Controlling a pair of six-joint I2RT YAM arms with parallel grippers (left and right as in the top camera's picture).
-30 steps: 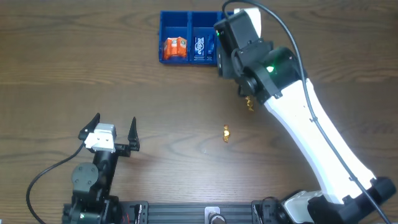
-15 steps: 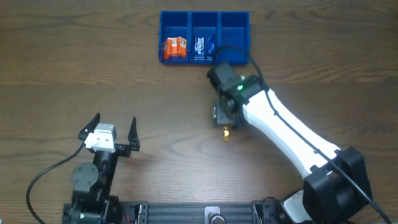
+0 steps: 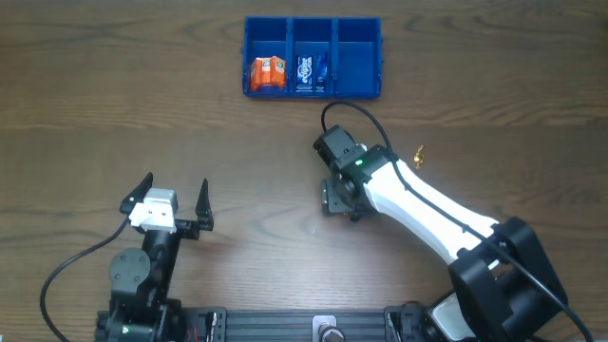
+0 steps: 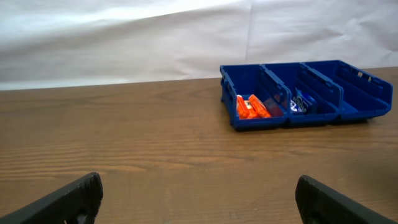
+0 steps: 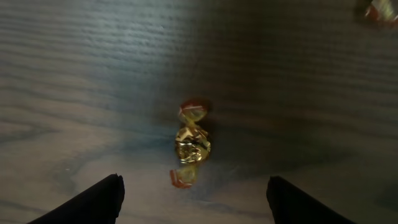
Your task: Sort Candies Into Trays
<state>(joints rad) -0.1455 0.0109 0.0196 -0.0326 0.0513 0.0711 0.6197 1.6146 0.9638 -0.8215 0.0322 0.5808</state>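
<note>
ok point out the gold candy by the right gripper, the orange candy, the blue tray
gold candy point(image 5: 192, 144): right wrist view, its round middle
orange candy point(image 3: 268, 72): top view, wrapper's middle
blue tray point(image 3: 359, 66): top view, bare right compartment

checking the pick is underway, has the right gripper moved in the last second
Yes. The right gripper has moved down the top view, away from the blue tray toward the view's bottom edge, and now hangs open over a gold candy.

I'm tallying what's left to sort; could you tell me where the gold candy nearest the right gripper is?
In the right wrist view, the gold candy lies on the table, centred just beneath the open right gripper.
</note>
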